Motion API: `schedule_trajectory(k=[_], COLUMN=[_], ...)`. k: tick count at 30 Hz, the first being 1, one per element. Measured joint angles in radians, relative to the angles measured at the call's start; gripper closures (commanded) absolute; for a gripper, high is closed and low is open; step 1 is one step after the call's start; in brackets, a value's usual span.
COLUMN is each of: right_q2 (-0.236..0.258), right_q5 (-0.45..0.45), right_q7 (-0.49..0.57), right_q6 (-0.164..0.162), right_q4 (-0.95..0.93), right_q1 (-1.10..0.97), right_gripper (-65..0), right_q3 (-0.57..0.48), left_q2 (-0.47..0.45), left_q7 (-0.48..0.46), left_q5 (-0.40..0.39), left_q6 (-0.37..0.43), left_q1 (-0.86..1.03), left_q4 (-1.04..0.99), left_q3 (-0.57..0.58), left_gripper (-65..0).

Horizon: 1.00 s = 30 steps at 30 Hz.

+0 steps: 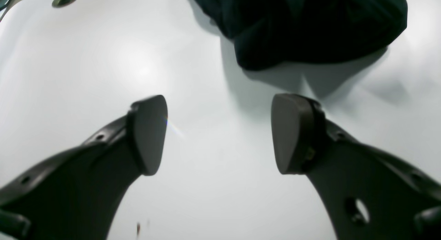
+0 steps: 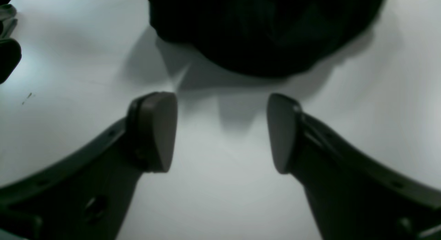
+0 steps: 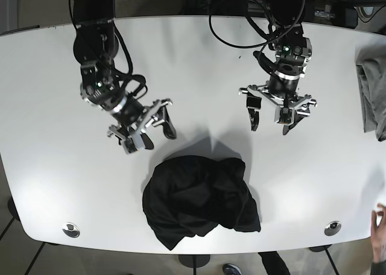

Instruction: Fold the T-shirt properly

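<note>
Both spread wide and empty above the white table (image 3: 48, 76), right gripper (image 3: 145, 129) at ten o'clock and left gripper (image 3: 278, 113) at one o'clock of the crumpled black T-shirt (image 3: 199, 199), best dropping onto opposite edges and pulling flat first.

Both arms black, looped black cables, green status LEDs. Left gripper (image 3: 274, 120) and right gripper (image 3: 151, 132): dark fingers, screw holes, grey rounded pads (image 1: 150, 135).
</note>
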Motion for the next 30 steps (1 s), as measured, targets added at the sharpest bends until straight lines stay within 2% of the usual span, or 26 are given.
schedule_trajectory(k=[4,6,9,11,14,17,18,19,20,21,22,23,26,30], right_q2=[0.003,0.000,-0.003,-0.029,-0.059,-0.069,-0.079,-0.092,-0.118,-0.129,-0.137,-0.137,-0.117,-0.119], right_q5=[-0.007,-0.006,-0.003,-0.014,0.004,-0.007,-0.008,-0.008,-0.007,-0.006,0.005,0.007,0.007,-0.004], right_q7=[0.000,0.004,0.003,0.010,0.124,0.145,0.146,0.151,0.151,0.151,0.153,0.150,0.131,-0.043], right_q6=[-0.001,0.000,0.000,-0.002,0.003,-0.001,-0.001,-0.001,-0.001,-0.001,0.000,0.003,-0.004,-0.008], right_q4=[-0.119,-0.171,-0.346,-0.447,-0.646,-0.771,-0.785,-0.791,-0.793,-0.792,-0.787,-0.766,-0.578,-0.175], right_q1=[0.106,0.149,0.270,0.338,0.440,0.483,0.483,0.480,0.475,0.471,0.466,0.455,0.360,0.139], right_gripper=[-40.1,-40.3,-40.9,-40.9,-40.9,-38.5,-34.4,-27.1,-12.0,-2.1,-1.6,-4.1,-1.7,-1.9], right_q3=[-0.055,-0.078,-0.143,-0.154,-0.165,-0.162,-0.163,-0.163,-0.164,-0.164,-0.165,-0.165,-0.149,-0.083], left_q2=[-0.077,-0.082,-0.082,-0.082,-0.079,-0.080,-0.079,-0.079,-0.080,-0.082,-0.082,-0.082,-0.082,-0.079], left_q7=[-0.012,-0.012,-0.008,-0.005,-0.005,0.000,-0.003,-0.005,-0.005,-0.005,-0.005,-0.005,-0.005,-0.005], left_q5=[0.000,0.000,-0.001,0.000,-0.001,0.000,-0.001,-0.001,-0.001,0.000,0.000,-0.001,-0.001,-0.008], left_q6=[-0.002,0.003,-0.001,0.000,0.000,0.000,-0.001,-0.002,-0.002,0.000,0.000,0.000,0.000,-0.005], left_q1=[-0.058,-0.063,-0.057,-0.055,-0.045,-0.037,-0.040,-0.044,-0.045,-0.045,-0.045,-0.046,-0.047,-0.047], left_q4=[0.000,0.000,0.000,0.000,0.000,0.000,0.000,0.000,0.000,0.000,0.000,0.000,0.000,0.000], left_q3=[0.043,0.043,0.043,0.043,0.043,0.042,0.043,0.044,0.043,0.042,0.042,0.042,0.042,0.018], left_gripper=[-39.9,-39.9,-39.7,-39.7,-39.7,-39.7,-39.7,-39.7,-39.7,-39.7,-39.7,-39.7,-39.7,-39.7])
